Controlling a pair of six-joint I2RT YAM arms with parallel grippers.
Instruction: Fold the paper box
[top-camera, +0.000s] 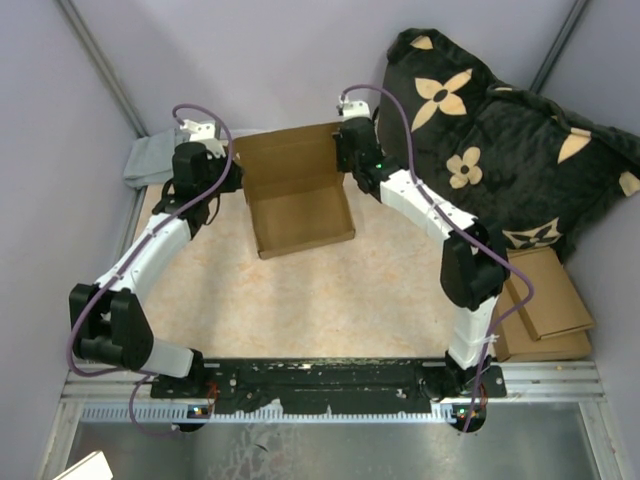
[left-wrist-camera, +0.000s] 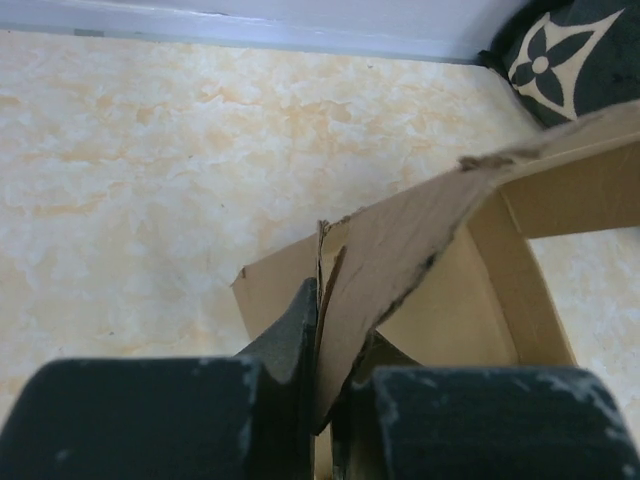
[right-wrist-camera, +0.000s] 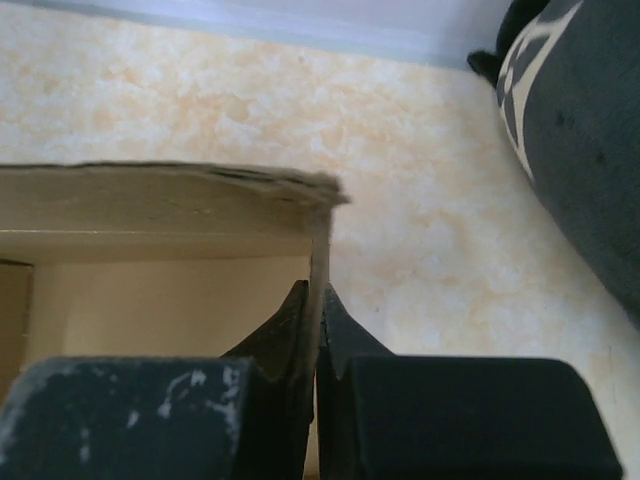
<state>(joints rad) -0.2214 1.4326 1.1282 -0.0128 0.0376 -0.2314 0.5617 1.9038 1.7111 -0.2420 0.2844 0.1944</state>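
Observation:
The paper box (top-camera: 300, 205) is brown cardboard, partly formed as an open tray with its lid flap raised at the back. My left gripper (top-camera: 222, 172) is shut on the box's left side; in the left wrist view its fingertips (left-wrist-camera: 335, 320) pinch a bent cardboard flap (left-wrist-camera: 400, 260). My right gripper (top-camera: 350, 155) is shut on the box's right side; in the right wrist view the fingertips (right-wrist-camera: 318, 310) clamp the thin right wall (right-wrist-camera: 320, 255) edge-on, with the box's inside (right-wrist-camera: 150, 290) to the left.
A black cushion with tan flowers (top-camera: 490, 140) lies at the back right, close to the right arm. Stacked thicker cardboard pieces (top-camera: 545, 305) lie at the right edge. A grey cloth (top-camera: 150, 158) sits at the back left. Grey walls enclose the beige table (top-camera: 320, 300).

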